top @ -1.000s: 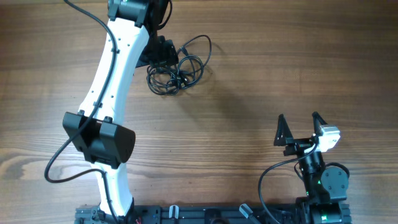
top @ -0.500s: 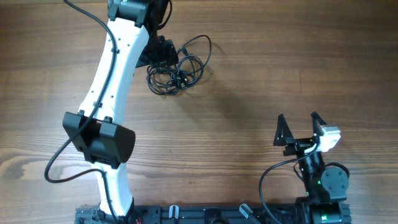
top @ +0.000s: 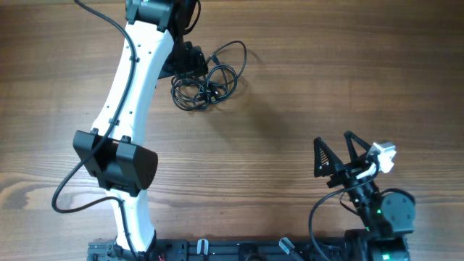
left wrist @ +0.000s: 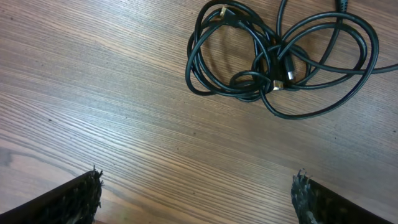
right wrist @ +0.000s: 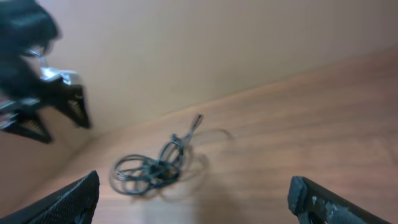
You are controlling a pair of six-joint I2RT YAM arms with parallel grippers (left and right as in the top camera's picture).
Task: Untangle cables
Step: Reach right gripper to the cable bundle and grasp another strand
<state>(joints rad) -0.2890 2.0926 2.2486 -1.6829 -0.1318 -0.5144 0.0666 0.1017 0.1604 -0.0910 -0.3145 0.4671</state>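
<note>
The cables (top: 206,81) lie in a small black tangle of loops on the wooden table at the back, left of centre. My left gripper (top: 192,61) hovers just left of the tangle, open, with nothing between its fingers. In the left wrist view the cables (left wrist: 273,56) lie ahead of the open left gripper (left wrist: 198,186), gold plug tips showing in the knot. My right gripper (top: 332,138) stands open near the front right, far from the tangle. The right wrist view is blurred; the cables (right wrist: 152,168) show small and distant beyond the open right gripper (right wrist: 194,186).
The left arm's white link (top: 130,94) stretches from the front edge to the back, over the table's left half. A thicker black wire (top: 69,192) loops out beside its base. The left gripper (right wrist: 43,87) shows as a dark shape in the right wrist view.
My right gripper has swung to the left and turned towards the tangle. The left arm and the cables have not moved.
</note>
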